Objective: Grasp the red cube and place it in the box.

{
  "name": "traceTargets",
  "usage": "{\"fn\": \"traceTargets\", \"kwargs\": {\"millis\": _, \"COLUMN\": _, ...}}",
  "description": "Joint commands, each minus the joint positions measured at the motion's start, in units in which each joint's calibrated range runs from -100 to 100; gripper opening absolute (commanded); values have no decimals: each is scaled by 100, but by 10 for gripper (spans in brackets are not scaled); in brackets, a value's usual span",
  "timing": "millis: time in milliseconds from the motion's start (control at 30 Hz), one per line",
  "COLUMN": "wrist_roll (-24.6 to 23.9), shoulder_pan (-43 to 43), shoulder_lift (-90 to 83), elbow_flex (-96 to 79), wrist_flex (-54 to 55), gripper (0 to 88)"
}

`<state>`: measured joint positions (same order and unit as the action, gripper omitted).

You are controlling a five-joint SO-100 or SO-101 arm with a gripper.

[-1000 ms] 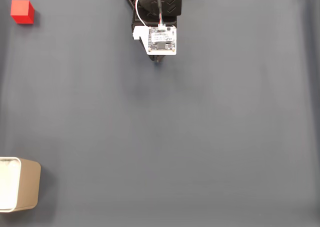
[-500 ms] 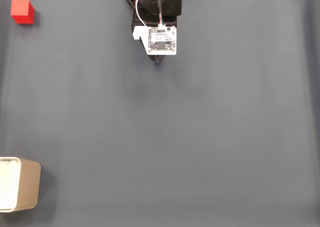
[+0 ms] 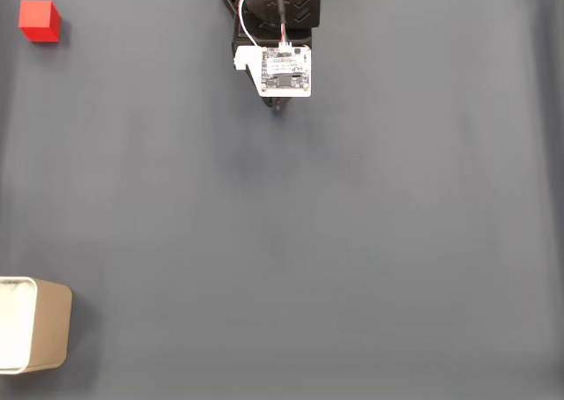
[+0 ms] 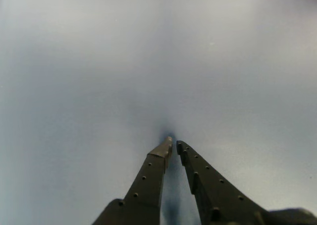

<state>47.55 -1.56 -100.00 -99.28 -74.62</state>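
Smooth matte grey desk (image 3: 352, 241) all round the claw (image 4: 173, 144) — tips nearly together, gripping nothing. Far left in the fixed view: red cube (image 3: 40, 21); rounded tan box (image 3: 33, 325).

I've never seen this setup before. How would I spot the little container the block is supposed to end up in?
In the fixed view, start from the wide dark grey mat that covers the table and follow its left edge down to the bottom corner. There sits the box, partly cut off by the picture's edge. Its tan outer walls, white rim and rounded corners set it apart from the red cube, far off in the top left corner.
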Motion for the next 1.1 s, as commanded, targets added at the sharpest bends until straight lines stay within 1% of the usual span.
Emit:
{"fn": "traceTargets", "kwargs": {"millis": 0, "wrist_roll": 44, "shoulder_pan": 35, "shoulder_lift": 9, "elbow_flex": -54, "wrist_flex": -103, "gripper": 4}}
{"fn": "traceTargets", "kwargs": {"millis": 900, "wrist_roll": -10, "shoulder_pan": 28, "shoulder_lift": 9, "elbow_flex": -54, "wrist_flex": -95, "gripper": 4}}
{"fn": "traceTargets", "kwargs": {"millis": 1067, "wrist_roll": -122, "shoulder_pan": 28, "shoulder_lift": 9, "elbow_flex": -54, "wrist_flex": 265, "gripper": 3}}
